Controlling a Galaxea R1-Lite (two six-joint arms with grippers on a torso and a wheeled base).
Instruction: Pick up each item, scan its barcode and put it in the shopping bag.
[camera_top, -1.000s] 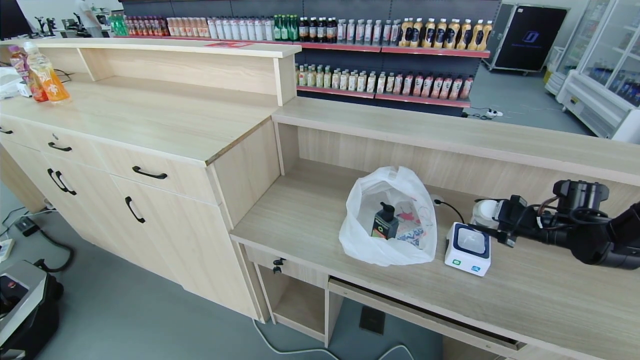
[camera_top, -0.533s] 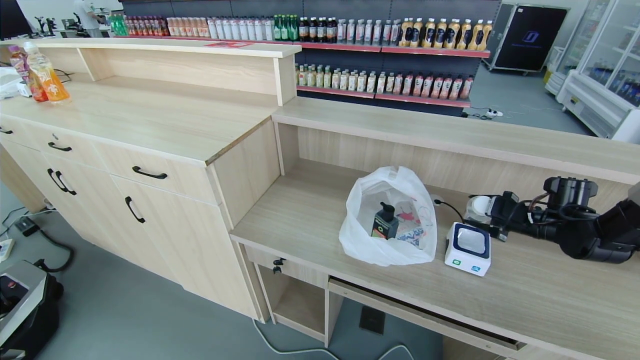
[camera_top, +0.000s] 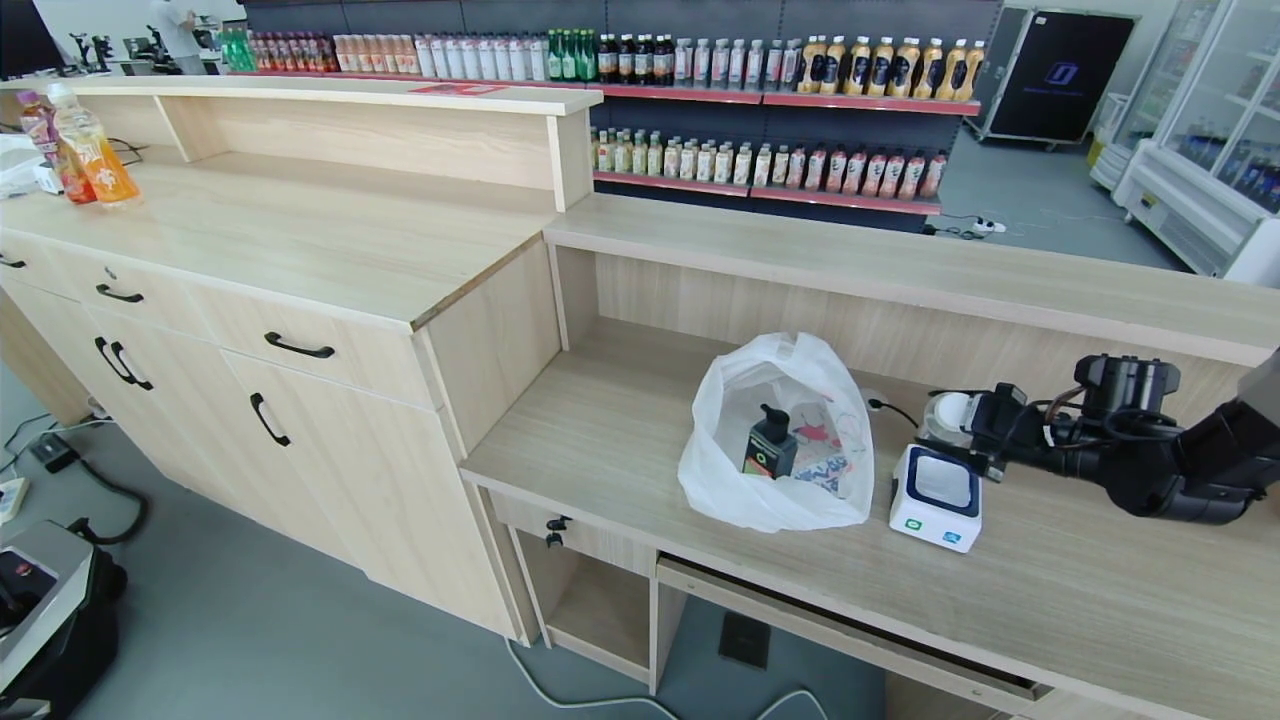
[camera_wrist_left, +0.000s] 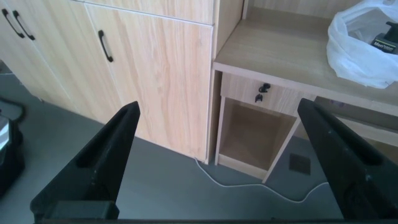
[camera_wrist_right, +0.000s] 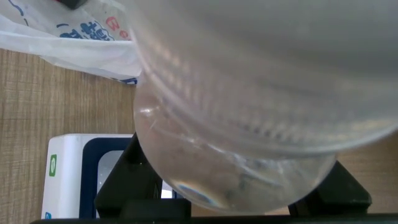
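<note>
— What's over on the left?
— One left gripper (camera_wrist_left: 217, 112): fingers spread wide, nothing held, hanging over the floor by the cabinet doors (camera_wrist_left: 155, 74).
— And on the desk (camera_top: 610, 430)?
— One white shopping bag (camera_top: 775, 480), mid-desk, mouth open, with a black pump bottle (camera_top: 768, 445) upright inside. One barcode scanner (camera_top: 936, 496) just right of it, about halfway back.
— The item in hand?
— One clear ribbed container (camera_top: 945, 412), clamped in the right gripper (camera_top: 965, 430), just behind the scanner, toward the desk's back edge.

A shop; stocked drink shelves (camera_top: 760, 68); checkout counter (camera_top: 600, 430); barcode scanner (camera_top: 936, 496).
</note>
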